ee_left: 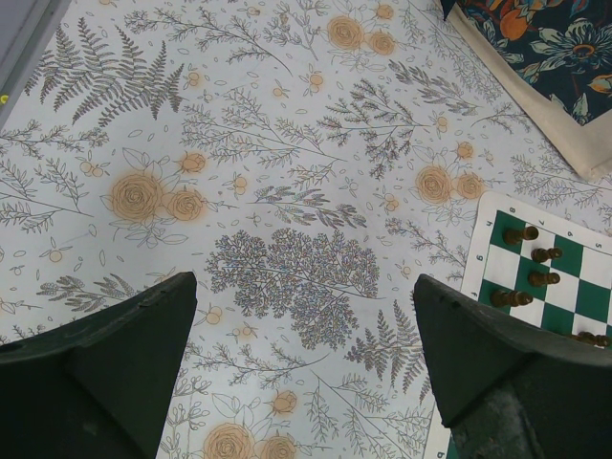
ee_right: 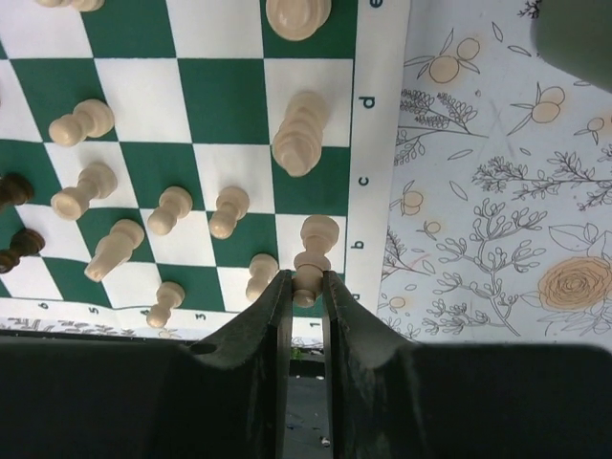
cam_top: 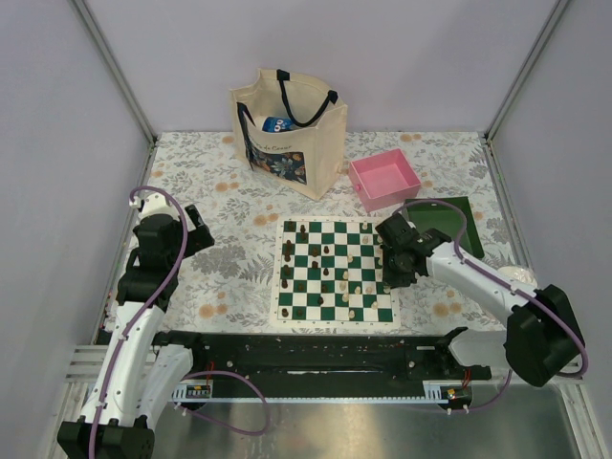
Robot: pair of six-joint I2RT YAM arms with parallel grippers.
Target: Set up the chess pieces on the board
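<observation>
Piece [ee_right: 317, 235] upright, top in right tool [ee_right: 306, 280]

The left arm [cam_top: 134, 316] stands folded, well left of the board [cam_top: 335, 318], its left gripper [ee_left: 306, 287] tipped downward with jaws spread wide. The right arm [cam_top: 473, 279] stretches to the board's right edge, where the right gripper [ee_right: 304, 279] has its jaws pinched on what looks like the top of a cream piece [ee_right: 316, 244].

White left arm [cam_top: 124, 342] and right arm [cam_top: 473, 281], black joints, looped purple cables [cam_top: 179, 234], black pincer fingers [ee_left: 96, 382].
</observation>
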